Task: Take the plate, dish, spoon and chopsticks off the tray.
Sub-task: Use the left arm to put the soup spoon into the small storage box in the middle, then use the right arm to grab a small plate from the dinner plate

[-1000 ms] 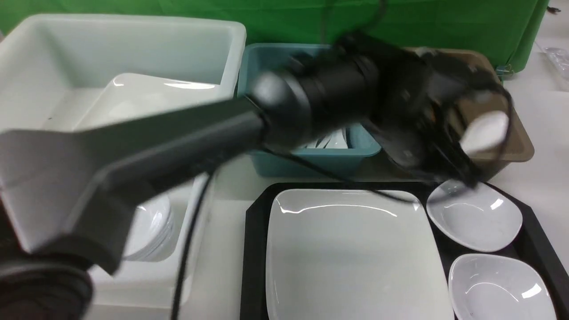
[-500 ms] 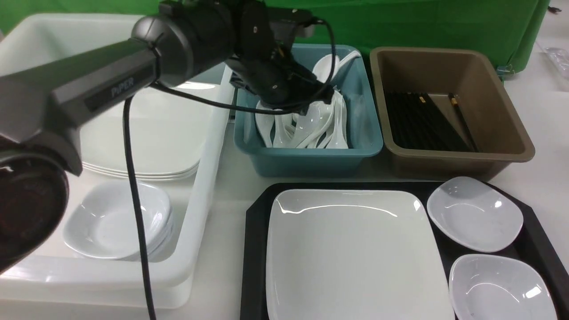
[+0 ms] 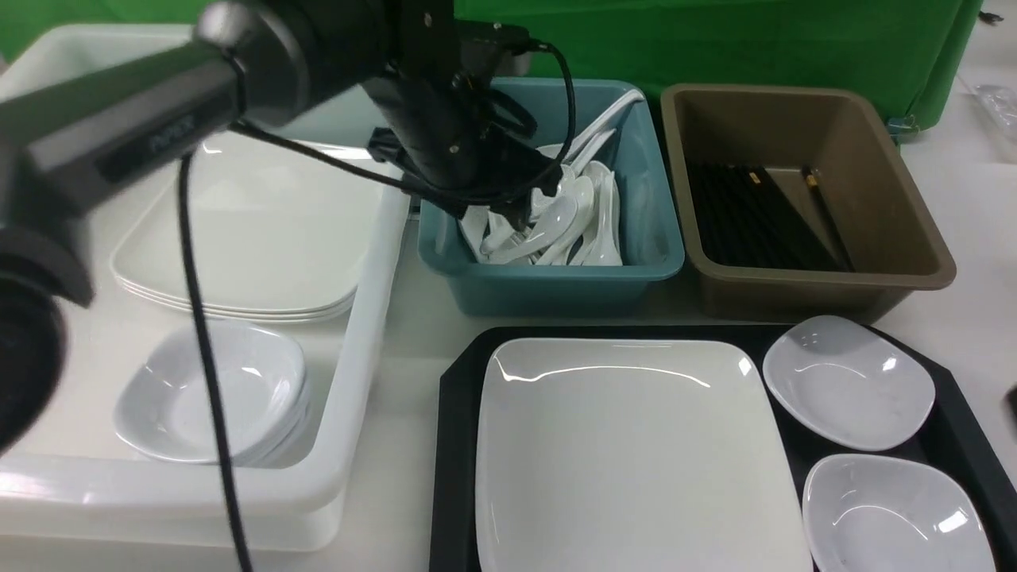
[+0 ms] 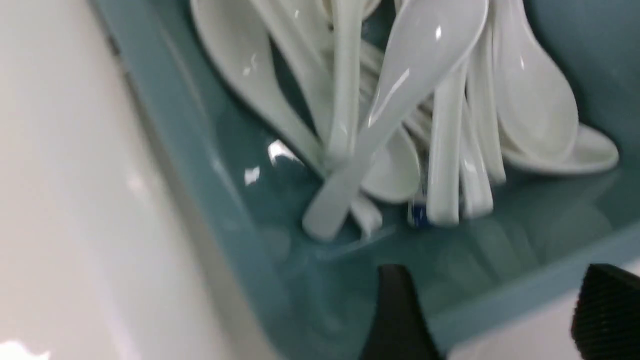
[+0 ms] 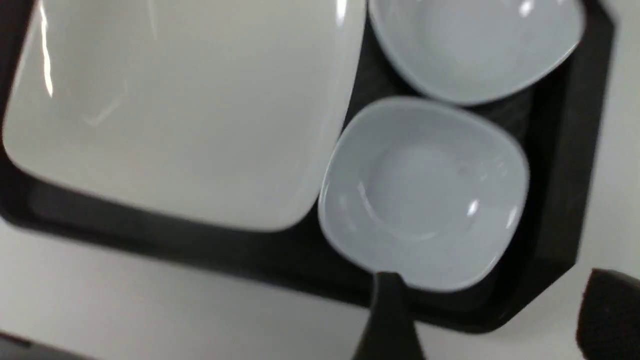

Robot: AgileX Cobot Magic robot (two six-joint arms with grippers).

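The white square plate [image 3: 636, 453] lies on the black tray [image 3: 454, 445], with two small white dishes [image 3: 848, 381] [image 3: 890, 516] to its right. My left gripper [image 3: 518, 210] is low over the teal bin [image 3: 556, 290]; in the left wrist view it [image 4: 500, 315] is open and empty above the bin's wall. A white spoon [image 4: 400, 100] lies slanted on top of the spoon pile. Black chopsticks [image 3: 747, 214] lie in the brown bin [image 3: 914, 246]. My right gripper [image 5: 500, 320] is open and empty, above a tray [image 5: 555, 165] corner beside one dish [image 5: 425, 195].
A large white bin [image 3: 365, 318] on the left holds stacked square plates [image 3: 254, 230] and stacked small dishes [image 3: 210, 393]. The plate also shows in the right wrist view [image 5: 185, 105]. A green cloth hangs behind the bins.
My left arm swung from over the brown bin leftward to the teal bin with a white spoon. The spoon now lies in the pile and the gripper is open.
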